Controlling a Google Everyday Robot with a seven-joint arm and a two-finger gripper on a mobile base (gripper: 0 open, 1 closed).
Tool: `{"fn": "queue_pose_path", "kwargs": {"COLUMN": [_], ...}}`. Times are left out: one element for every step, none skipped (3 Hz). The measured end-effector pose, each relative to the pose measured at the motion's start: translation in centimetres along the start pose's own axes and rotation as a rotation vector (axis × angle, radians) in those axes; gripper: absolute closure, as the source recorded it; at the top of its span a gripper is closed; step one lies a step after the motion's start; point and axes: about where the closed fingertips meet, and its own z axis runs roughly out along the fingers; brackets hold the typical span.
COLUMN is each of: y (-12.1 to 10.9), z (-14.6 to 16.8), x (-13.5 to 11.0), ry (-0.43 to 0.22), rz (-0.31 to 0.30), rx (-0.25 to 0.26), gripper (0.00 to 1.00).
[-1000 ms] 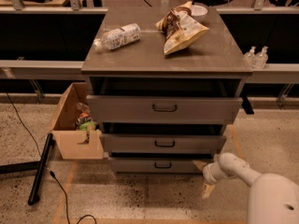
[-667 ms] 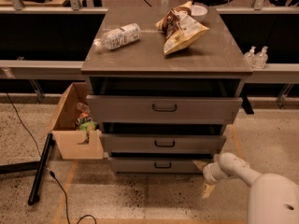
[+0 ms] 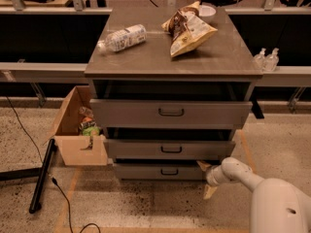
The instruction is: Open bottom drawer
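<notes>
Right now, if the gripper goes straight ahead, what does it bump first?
Probably the right end of the shallow grey bottom drawer; the cream two-finger gripper sits beside it, depth unclear.

Bottom drawer (image 3: 146, 172) looks matt metal (smooth gripper (image 3: 207, 178) at its right).

Warm, rather dim light falls from above onto the grey metal three-drawer cabinet (image 3: 170, 113). It brightens the flat top, where a pale sheen lies beside the clear plastic bottle (image 3: 122, 37) and the crinkled snack bag (image 3: 187, 30) glints. Deep shadow fills the slot above each drawer front, including the shallow grey bottom drawer (image 3: 165, 171), and the black panels behind the cabinet. The beige two-finger gripper (image 3: 206, 178), its fingers spread at the cabinet's lower right corner, shows pale and evenly lit against that shade.
</notes>
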Motion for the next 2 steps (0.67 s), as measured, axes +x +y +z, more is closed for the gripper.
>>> {"fn": "queue_pose_path", "kwargs": {"y": [-0.8, -1.4], "z": [1.6, 3.2], "x": [0.1, 0.5], "ry": [0.020, 0.038], "rz": [0.010, 0.026], "rx": [0.009, 0.014], "gripper": [0.00, 0.00]}}
